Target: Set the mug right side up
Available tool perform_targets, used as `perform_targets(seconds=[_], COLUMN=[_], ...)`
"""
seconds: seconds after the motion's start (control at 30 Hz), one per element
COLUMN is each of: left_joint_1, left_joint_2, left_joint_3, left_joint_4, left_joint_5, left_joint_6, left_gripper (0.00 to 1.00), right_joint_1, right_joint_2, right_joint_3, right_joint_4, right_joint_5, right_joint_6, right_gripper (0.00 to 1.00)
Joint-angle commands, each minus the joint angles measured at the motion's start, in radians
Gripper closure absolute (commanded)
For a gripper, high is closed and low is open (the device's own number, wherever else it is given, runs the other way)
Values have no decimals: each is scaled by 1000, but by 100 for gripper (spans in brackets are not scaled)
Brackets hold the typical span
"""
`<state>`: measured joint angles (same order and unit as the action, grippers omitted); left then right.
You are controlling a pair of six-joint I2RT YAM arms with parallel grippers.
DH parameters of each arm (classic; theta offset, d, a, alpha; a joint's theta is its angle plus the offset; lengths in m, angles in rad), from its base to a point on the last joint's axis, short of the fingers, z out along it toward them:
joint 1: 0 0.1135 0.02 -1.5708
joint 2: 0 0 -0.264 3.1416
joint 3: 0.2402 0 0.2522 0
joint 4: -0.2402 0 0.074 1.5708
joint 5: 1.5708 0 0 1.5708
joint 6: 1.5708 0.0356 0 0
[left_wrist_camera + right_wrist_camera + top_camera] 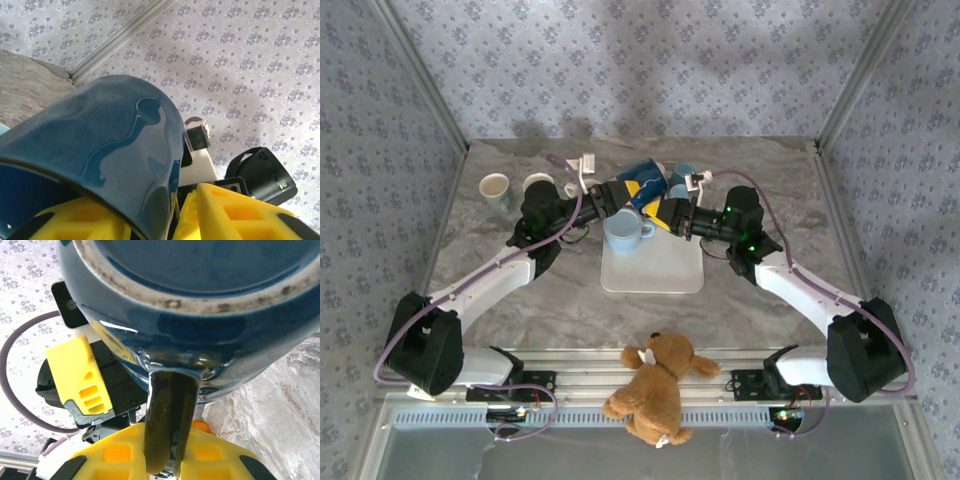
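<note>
A dark blue mug (645, 183) hangs tilted on its side above the back of the table, between my two grippers. My right gripper (665, 212) is shut on the mug's handle (170, 420), and the mug's base (190, 270) faces the right wrist camera. My left gripper (618, 192) straddles the mug's wall (100, 150) near the rim. One yellow finger (65, 220) sits under the wall. The other finger (235, 210) stands beside it with a thin dark gap between them. That gripper (155, 215) looks open.
A light blue mug (625, 230) stands upright on the white tray (655, 270) just below the grippers. Two white cups (495, 188) stand at the back left and a pale blue cup (682, 172) behind the held mug. A teddy bear (658, 385) sits at the near edge.
</note>
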<state>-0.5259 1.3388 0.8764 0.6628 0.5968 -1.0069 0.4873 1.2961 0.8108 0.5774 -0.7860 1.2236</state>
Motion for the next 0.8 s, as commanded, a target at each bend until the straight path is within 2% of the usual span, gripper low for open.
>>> perform_targets(seconds=[0.0,0.1,0.17,0.2,0.27,0.33,0.37,0.43,0.63,0.77], left_joint_1=[-6,-5,-5,-6,-5,-4,-2,-1,13,27], left_joint_2=[-30,-39,-41,-42,-40,-38,-38,-38,-35,-43], left_joint_3=[13,-1,-5,-7,-12,-11,-9,-4,12,22], left_joint_4=[26,37,39,38,44,49,50,51,39,1], left_joint_5=[-32,-49,-55,-58,-63,-62,-63,-64,-51,-30], left_joint_6=[30,33,39,40,46,53,55,66,83,93], left_gripper=[65,68,75,80,90,97,99,100,100,100], right_joint_1=[10,12,10,10,7,0,-4,-16,-76,-129], right_joint_2=[0,1,2,3,-1,-12,-22,-47,-121,-175], right_joint_3=[45,38,33,31,25,17,15,12,9,27], right_joint_4=[111,115,118,118,108,91,76,23,-160,-365], right_joint_5=[-11,-13,-11,-11,-2,13,21,35,52,91], right_joint_6=[-16,-16,-13,-13,-13,-22,-29,-62,-152,-271], right_gripper=[100,100,100,96,72,32,16,0,0,0])
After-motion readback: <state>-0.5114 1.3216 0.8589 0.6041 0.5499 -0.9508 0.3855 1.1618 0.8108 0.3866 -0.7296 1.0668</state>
